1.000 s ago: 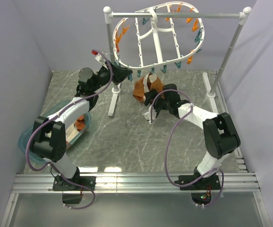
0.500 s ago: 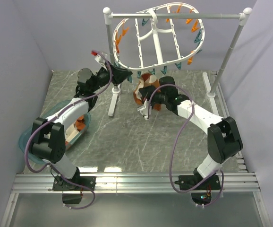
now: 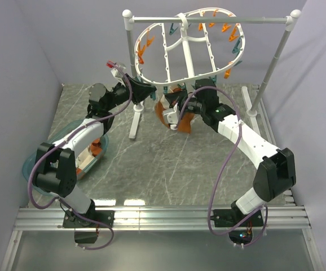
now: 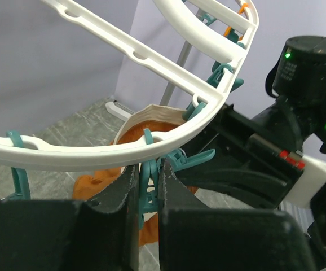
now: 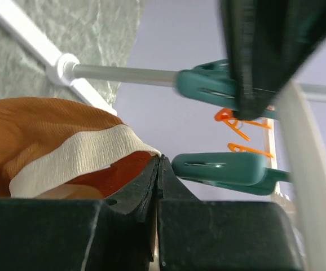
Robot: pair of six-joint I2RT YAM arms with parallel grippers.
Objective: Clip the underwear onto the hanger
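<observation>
Right gripper (image 5: 157,169): fingers closed on the cream waistband of the underwear (image 5: 50,130), which is held just below the hanger (image 4: 67,157) rim. Left gripper (image 4: 149,189): fingers closed, squeezing a teal clothespin (image 5: 205,84). From the right fingertips, that pin lies near at 1 o'clock, not touching.

right gripper (image 5: 157,169) pinched tight on the cream waistband of the underwear (image 5: 44,135), cloth bunching to its left | lower teal clothespin (image 5: 219,166) just right of the fingertips | upper teal clothespin (image 5: 205,83) above | hanger (image 5: 307,183) rim far right
</observation>
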